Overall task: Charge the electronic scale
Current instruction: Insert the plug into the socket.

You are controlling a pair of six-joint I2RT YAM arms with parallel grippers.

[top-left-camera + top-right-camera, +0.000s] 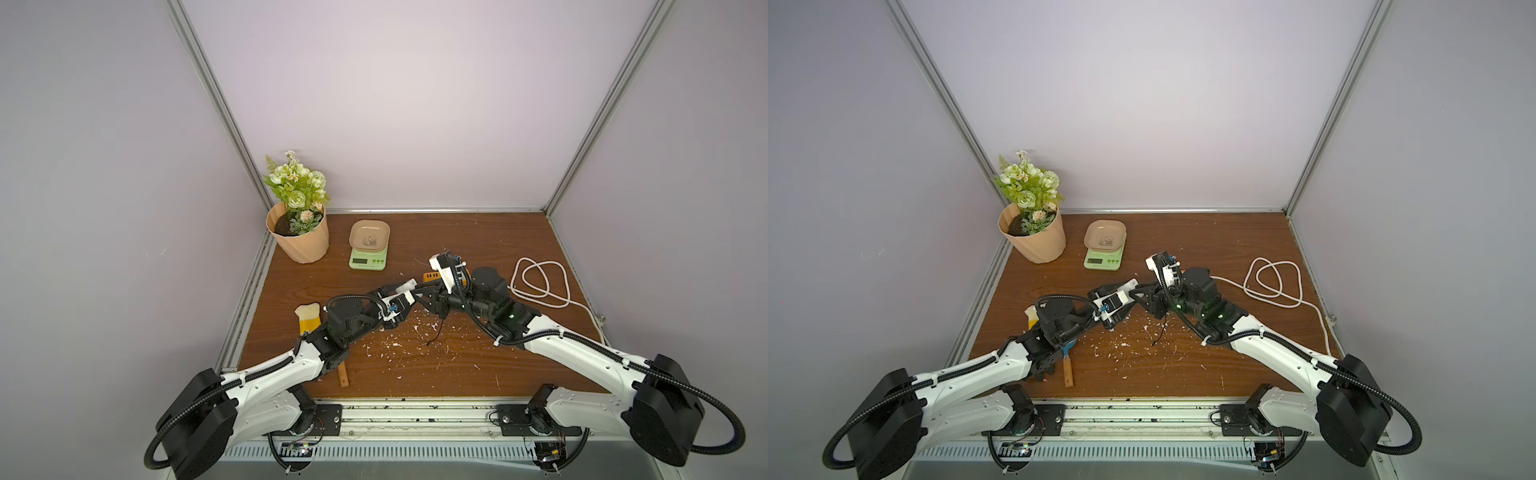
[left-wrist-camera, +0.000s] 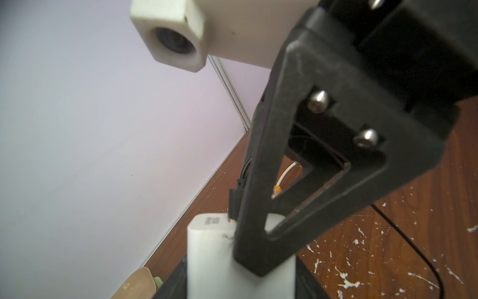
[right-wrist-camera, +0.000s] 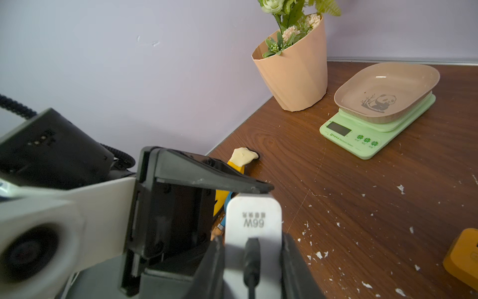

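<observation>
The electronic scale (image 1: pixel 368 259) (image 1: pixel 1104 259) (image 3: pixel 362 132) is pale green, with a beige panda tray (image 3: pixel 385 95), and stands untouched at the back of the table. At mid-table both grippers meet on a white charger block (image 3: pixel 253 217) (image 2: pixel 214 256) (image 1: pixel 406 286). A black cable (image 3: pixel 251 259) (image 1: pixel 436 328) is plugged into the block and hangs to the table. My left gripper (image 2: pixel 240 279) (image 1: pixel 409 293) is shut on one end of the block. My right gripper (image 3: pixel 252 261) (image 1: pixel 422 293) has its fingers pressed against both sides of the other end.
A flower pot (image 1: pixel 301 241) stands at the back left. An orange power strip (image 1: pixel 430 276) (image 3: pixel 463 256) lies behind the grippers, and its white cord (image 1: pixel 540 282) is coiled at the right. A yellow thing and a blue tool with a wooden handle lie under the left arm. White flecks litter the wood.
</observation>
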